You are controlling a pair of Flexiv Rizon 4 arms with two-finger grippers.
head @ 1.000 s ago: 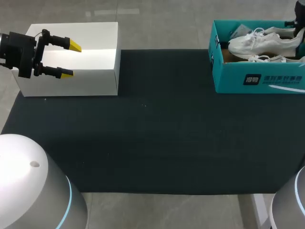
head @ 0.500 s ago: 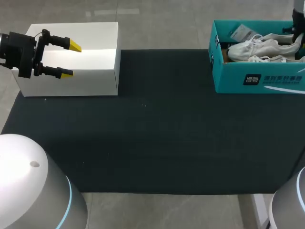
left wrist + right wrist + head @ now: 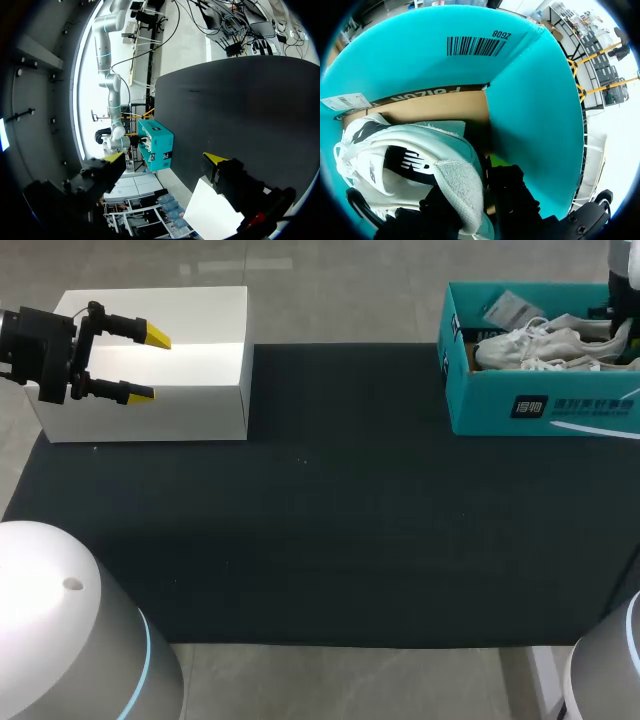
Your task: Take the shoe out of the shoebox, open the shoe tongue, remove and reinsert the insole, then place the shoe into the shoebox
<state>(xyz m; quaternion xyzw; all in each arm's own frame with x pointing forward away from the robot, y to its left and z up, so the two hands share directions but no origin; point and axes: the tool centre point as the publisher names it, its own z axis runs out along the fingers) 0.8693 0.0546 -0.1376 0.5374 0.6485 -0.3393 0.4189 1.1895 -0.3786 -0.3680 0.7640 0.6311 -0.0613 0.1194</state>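
Head view: the teal shoebox [image 3: 545,405] sits at the upper right of the frame on the black bench [image 3: 330,520]. The white sneaker [image 3: 540,338] lies inside it, a second one just beside. The right wrist view shows the right tool [image 3: 470,182] down in the box at the sneaker's heel. Its fingers appear to pinch the heel between them, close to the box's end wall. At upper left of the head view, the left tool [image 3: 150,365] hangs wide open and empty over a white box [image 3: 200,400], well apart from the shoebox.

This is judged to be the final placing, all but done. To finish cleanly, the sole should rest flat on the box floor before the fingers part. They should then open only a little, given the wall beside them, and lift straight up so that no tip snags the heel collar or laces.

Print is plentiful: white lettering on the shoebox's front wall, a barcode sticker [image 3: 472,46] inside, a paper tag [image 3: 345,101] by the toe and a logo on the sneaker's side. None of it is spelled out here.
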